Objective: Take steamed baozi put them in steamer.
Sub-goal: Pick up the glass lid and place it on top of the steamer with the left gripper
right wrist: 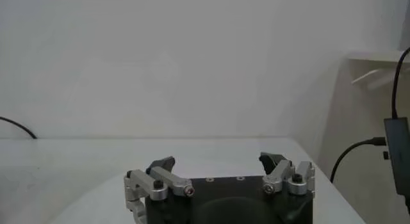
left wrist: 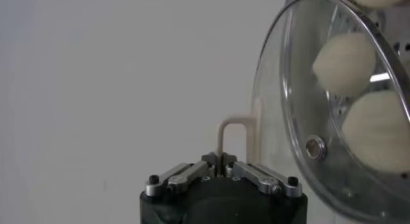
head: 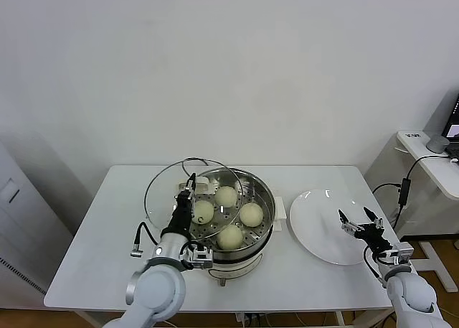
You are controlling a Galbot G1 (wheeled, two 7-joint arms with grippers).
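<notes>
All four buns (head: 226,197) already sit on the perforated tray inside the steamer (head: 264,191), so loading looks finished. The left pincer (head: 185,202) is clamped on the white handle (left wrist: 232,139) of the glass lid (head: 161,191), holding it tilted at the pot's left rim. Next, the lid probably needs levelling and lowering onto the pot. The right pincer (head: 358,220) waits with jaws apart over the empty plate (head: 315,227) on the tabletop (head: 107,235).

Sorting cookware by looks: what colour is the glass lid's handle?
White, on the lid handle; the left wrist view shows it best.
</notes>
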